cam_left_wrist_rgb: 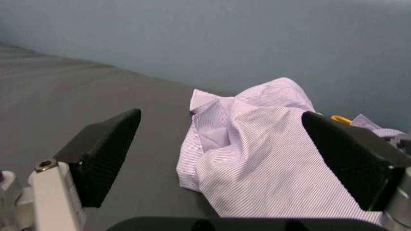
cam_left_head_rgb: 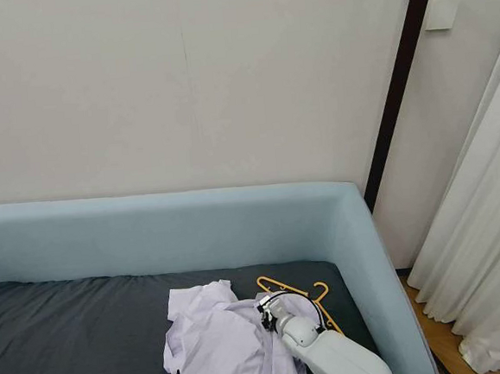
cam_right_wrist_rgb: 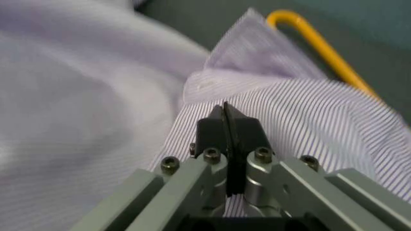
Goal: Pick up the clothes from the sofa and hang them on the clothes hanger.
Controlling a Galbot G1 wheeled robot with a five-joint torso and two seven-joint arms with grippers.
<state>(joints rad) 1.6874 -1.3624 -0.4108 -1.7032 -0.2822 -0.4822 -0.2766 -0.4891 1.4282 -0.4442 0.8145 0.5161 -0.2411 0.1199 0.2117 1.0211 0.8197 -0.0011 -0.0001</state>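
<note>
A pale blue sofa (cam_left_head_rgb: 167, 232) stands against a plain wall, and its dark grey seat (cam_left_head_rgb: 63, 340) carries the two things that matter here. A lilac striped shirt (cam_left_head_rgb: 214, 341) lies crumpled on the seat, towards the end by the sofa's arm. An orange hanger (cam_left_head_rgb: 277, 282) lies flat on the seat just behind the shirt. Part of it is covered by the cloth, while its hook and both shoulders stick out towards the corner.

The right claw (cam_left_head_rgb: 266, 314) is down on the shirt at the edge nearest the hanger. The right wrist view shows its two black fingers pressed together, with their tips against the striped cloth. Whether a fold is pinched between them cannot be told.

The left claw (cam_left_wrist_rgb: 222, 118) hovers over the seat on the other side of the shirt. Its fingers are spread wide apart and grip nothing, and the shirt lies ahead of them. The shirt is on the seat and not on the hanger.
</note>
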